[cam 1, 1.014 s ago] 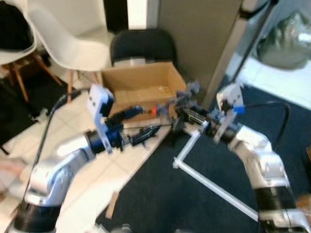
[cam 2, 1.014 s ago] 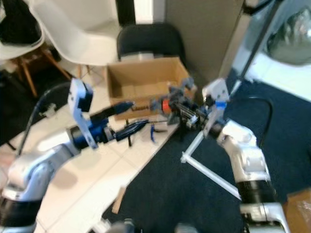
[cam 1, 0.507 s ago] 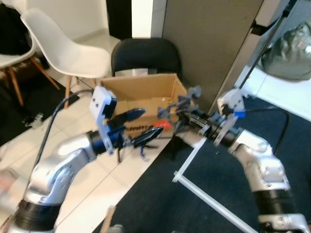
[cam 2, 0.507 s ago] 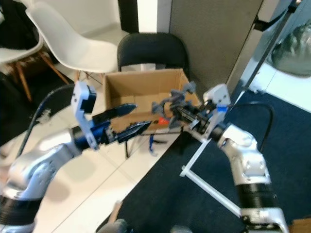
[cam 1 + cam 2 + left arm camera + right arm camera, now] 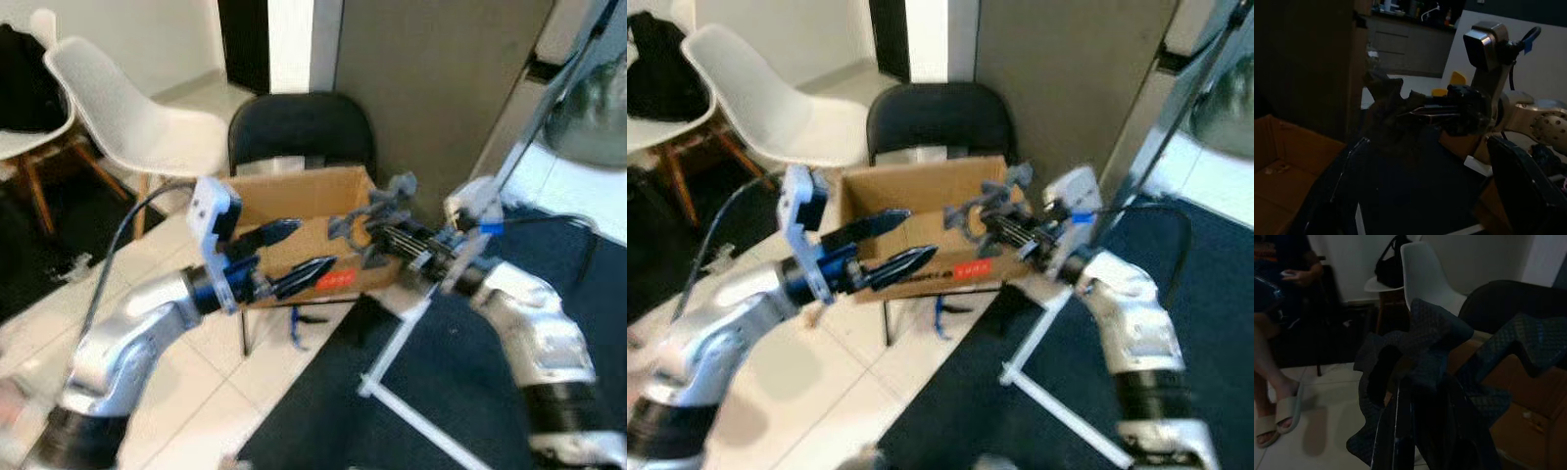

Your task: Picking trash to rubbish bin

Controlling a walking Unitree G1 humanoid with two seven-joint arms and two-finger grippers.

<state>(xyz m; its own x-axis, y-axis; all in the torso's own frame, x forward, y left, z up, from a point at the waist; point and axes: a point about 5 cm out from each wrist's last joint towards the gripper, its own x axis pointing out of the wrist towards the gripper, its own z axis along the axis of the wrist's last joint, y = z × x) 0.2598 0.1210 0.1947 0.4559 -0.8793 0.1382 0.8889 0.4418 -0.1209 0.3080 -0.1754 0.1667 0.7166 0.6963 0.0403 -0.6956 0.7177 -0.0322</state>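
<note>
An open cardboard box (image 5: 294, 201) with a red label stands on the seat of a black chair (image 5: 299, 122). My right gripper (image 5: 384, 237) is shut on a crumpled grey foam piece of trash (image 5: 377, 208), held at the box's right front corner, over its rim. In the right wrist view the trash (image 5: 1420, 342) is a dark textured wad between the fingers (image 5: 1400, 431). My left gripper (image 5: 315, 245) is open and empty, raised in front of the box's front wall. The left wrist view looks across at the trash (image 5: 1391, 98).
A white chair (image 5: 127, 108) stands at the back left, a grey partition (image 5: 431, 78) behind the box. A white rod frame (image 5: 402, 343) lies on the dark carpet at the right. A small blue item (image 5: 294, 323) lies on the tiles. A seated person (image 5: 1278, 333) is nearby.
The whole picture has shifted, so the camera has moved nearer the box. The right gripper keeps hold of the trash and now stands at the box's rim.
</note>
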